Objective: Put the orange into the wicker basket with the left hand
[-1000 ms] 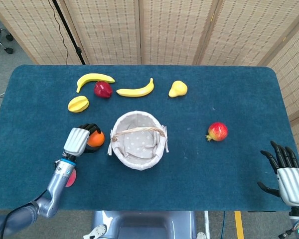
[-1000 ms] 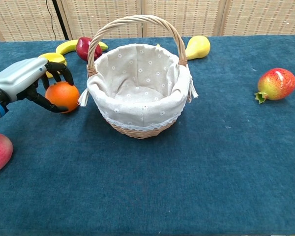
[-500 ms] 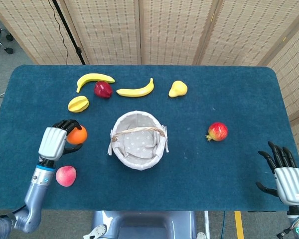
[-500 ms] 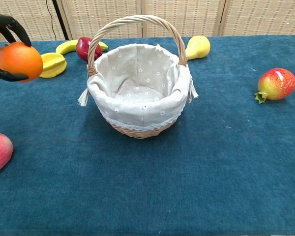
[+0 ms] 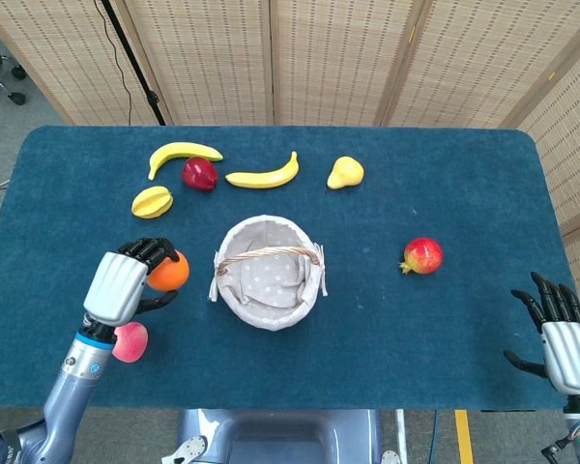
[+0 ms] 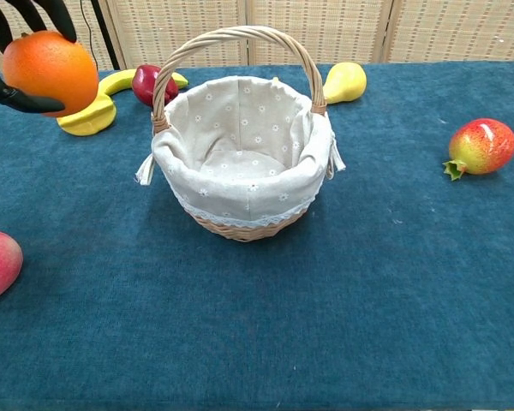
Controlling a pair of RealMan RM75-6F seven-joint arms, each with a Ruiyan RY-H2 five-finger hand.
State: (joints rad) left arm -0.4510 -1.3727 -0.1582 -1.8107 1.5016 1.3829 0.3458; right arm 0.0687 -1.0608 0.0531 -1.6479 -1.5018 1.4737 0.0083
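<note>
**Ana:** Woven screens close off the back, and a blue-carpeted desk [image 5: 445, 338] carries everything. Where's the orange?

**Ben:** Off the cloth. The left robot hand [image 5: 123, 283] is grasping the orange [image 5: 168, 272], dark fingers [image 6: 58, 15] curled over its top and another pressing under its near side. In the head view it hangs at about nine o'clock from the wicker basket [image 5: 270, 273], near the rim but apart from it.

**Ana:** And the other one?

**Ben:** The right robot hand [image 5: 564, 340] sits at the desk's four o'clock corner, released, fingers spread, holding nothing.

**Ana:** How would you expect that orange to behave?

**Ben:** I'd judge it firm, round and middling in weight, with a slightly waxy peel. It won't crush, but a ball like that can roll out of a loose grasp, so opposing contact across its widest part is the safe hold, which is roughly what it has.

**Ana:** Anything awkward at the basket?

**Ben:** The handle [image 6: 231, 36] arches over the middle, so the orange should go in beside it. The cloth lining [image 6: 240, 154] looks soft enough for a low drop.

**Ana:** Clutter nearby?

**Ben:** A peach [image 5: 130, 342] lies just below the left wrist, and a starfruit [image 5: 152, 201] at twelve o'clock from the orange.
</note>
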